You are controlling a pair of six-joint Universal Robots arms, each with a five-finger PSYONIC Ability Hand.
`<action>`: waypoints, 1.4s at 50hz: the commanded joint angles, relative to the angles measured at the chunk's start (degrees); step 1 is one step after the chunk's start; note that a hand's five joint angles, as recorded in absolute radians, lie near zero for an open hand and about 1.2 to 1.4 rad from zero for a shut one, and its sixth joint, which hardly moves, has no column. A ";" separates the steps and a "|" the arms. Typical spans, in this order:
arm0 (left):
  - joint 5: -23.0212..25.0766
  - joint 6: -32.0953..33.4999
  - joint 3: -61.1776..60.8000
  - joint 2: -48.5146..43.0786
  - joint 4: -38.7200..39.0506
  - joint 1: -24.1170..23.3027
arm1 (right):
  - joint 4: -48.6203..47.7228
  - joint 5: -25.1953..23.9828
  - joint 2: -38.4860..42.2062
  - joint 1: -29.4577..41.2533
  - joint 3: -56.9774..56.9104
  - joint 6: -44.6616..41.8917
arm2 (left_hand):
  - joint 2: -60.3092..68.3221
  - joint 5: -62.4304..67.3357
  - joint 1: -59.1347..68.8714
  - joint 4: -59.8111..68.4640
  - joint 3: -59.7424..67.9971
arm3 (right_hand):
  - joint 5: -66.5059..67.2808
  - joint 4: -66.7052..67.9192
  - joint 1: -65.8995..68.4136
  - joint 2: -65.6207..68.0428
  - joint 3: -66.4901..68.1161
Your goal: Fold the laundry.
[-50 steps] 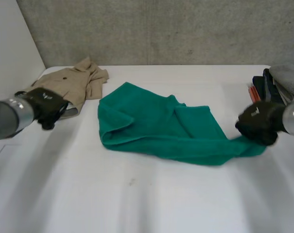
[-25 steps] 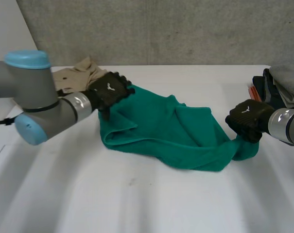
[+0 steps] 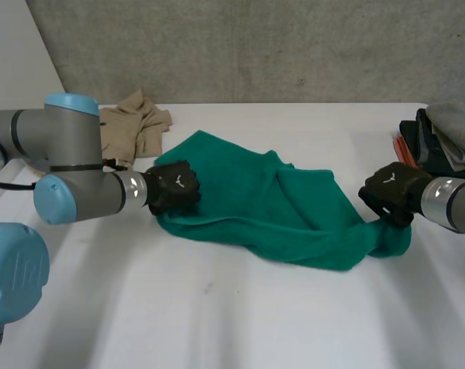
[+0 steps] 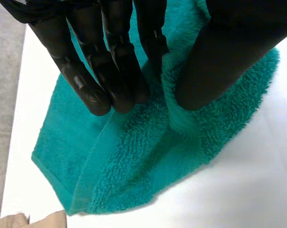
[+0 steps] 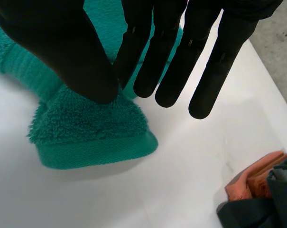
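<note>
In the head view the green towel (image 3: 270,207) lies crumpled on the bench (image 3: 217,307), with the left hand (image 3: 173,188) at one end and the right hand (image 3: 390,191) at the opposite corner. In the left wrist view, fingers (image 4: 115,71) and thumb pinch a towel fold. In the right wrist view, thumb and one finger pinch the towel's corner, and the other fingers are straight.

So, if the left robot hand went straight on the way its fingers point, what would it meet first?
The green towel: the left robot hand pinches a fold of it, fingers pointing down into it. Probably the white table lies right beneath.
</note>
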 commanded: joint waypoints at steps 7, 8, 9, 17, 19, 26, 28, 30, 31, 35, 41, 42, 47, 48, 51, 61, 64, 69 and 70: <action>-9.25 -26.00 16.74 1.78 21.53 -0.68 | -24.18 15.04 1.41 7.66 -17.33 14.12 | 12.07 13.72 14.35 11.98 12.67 | 12.80 11.91 15.93 13.04 12.25; -11.79 -28.55 18.41 2.22 23.99 -0.59 | -27.43 16.89 1.32 7.92 -18.65 15.53 | 12.07 13.72 14.35 11.98 12.67 | 12.80 11.91 15.93 13.04 12.25; -17.73 -33.63 21.38 3.35 28.80 -0.33 | -34.25 20.21 1.06 8.36 -20.49 18.41 | 12.07 13.72 14.35 11.98 12.67 | 12.80 11.91 15.93 13.04 12.25; -29.04 -48.69 19.51 12.57 39.57 1.60 | -52.51 23.76 -3.16 10.12 -18.76 23.63 | 12.07 13.72 14.35 11.98 12.67 | 12.80 11.91 15.93 13.04 12.25; -29.04 -49.58 15.81 14.08 39.66 1.78 | -51.55 22.80 -3.78 10.12 -17.44 23.63 | 12.07 13.72 14.35 11.98 12.67 | 12.80 11.91 15.93 13.04 12.25; -29.40 -50.29 -4.75 19.79 38.43 2.40 | -46.89 18.05 -4.84 7.14 -7.51 23.98 | 12.07 13.72 14.35 11.98 12.67 | 12.80 11.91 15.93 13.04 12.25; -29.22 -50.46 -12.11 21.46 37.73 2.22 | -43.74 15.78 -4.57 6.00 -3.31 23.89 | 12.07 13.72 14.35 11.98 12.67 | 12.80 11.91 15.93 13.04 12.25; -29.04 -50.38 -16.80 22.34 37.46 2.05 | -41.45 13.84 -4.22 5.20 -0.05 23.98 | 12.07 13.72 14.35 11.98 12.67 | 12.80 11.91 15.93 13.04 12.25; -28.96 -50.38 -18.99 22.61 37.38 2.05 | -40.22 12.87 -3.78 4.85 1.62 23.89 | 12.07 13.72 14.35 11.98 12.67 | 12.80 11.91 15.93 13.04 12.25; -29.31 -50.29 -28.05 23.23 36.68 1.87 | -36.61 7.95 -1.24 3.10 9.71 22.58 | 12.07 13.72 14.35 11.98 12.67 | 12.80 11.91 15.93 13.04 12.25; -30.89 -50.29 -35.71 22.88 32.46 1.26 | -34.93 4.51 2.55 0.72 17.10 13.62 | 12.07 13.72 14.35 11.98 12.67 | 12.80 11.91 15.93 13.04 12.25; -31.06 -50.37 -36.06 22.70 31.84 1.08 | -34.67 4.51 2.46 0.54 17.63 12.48 | 12.07 13.72 14.35 11.98 12.67 | 12.80 11.91 15.93 13.04 12.25; -31.86 -50.64 -36.77 22.87 27.89 0.73 | -33.44 4.77 0.97 -0.07 18.95 9.39 | 12.07 13.72 14.35 11.98 12.67 | 12.80 11.91 15.93 13.04 12.25; -32.03 -50.81 -36.60 23.14 26.58 0.90 | -33.00 5.12 0.01 -0.07 19.21 9.30 | 7.43 9.08 9.71 7.34 8.03 | 2.45 1.56 5.58 2.69 1.90; -31.86 -51.08 -36.33 24.45 24.81 1.17 | -32.82 5.74 -2.02 0.19 19.65 9.12 | -22.44 -20.80 -20.16 -22.54 -21.85 | -31.69 -32.57 -28.55 -31.44 -32.23; -28.44 -47.14 -35.80 31.66 23.49 3.88 | -22.39 5.66 -10.55 0.98 13.70 12.28 | -48.63 -46.98 -46.35 -48.72 -48.04 | -44.59 -45.47 -41.45 -44.35 -45.13; -26.42 -43.80 -34.93 31.93 23.40 5.47 | -16.07 3.91 -8.45 1.07 8.44 11.94 | -48.63 -46.98 -46.35 -48.72 -48.04 | -44.59 -45.47 -41.45 -44.35 -45.13; -22.81 -39.75 -35.36 31.84 22.00 6.53 | -6.30 1.18 -2.74 1.16 -1.59 8.34 | -51.14 -49.50 -48.86 -51.24 -50.55 | -44.75 -45.64 -41.62 -44.51 -45.30; -21.85 -39.13 -35.54 31.75 21.99 6.70 | -4.80 1.17 -1.51 1.24 -3.44 7.55 | -51.99 -50.34 -49.71 -52.08 -51.39 | -44.75 -45.64 -41.62 -44.51 -45.30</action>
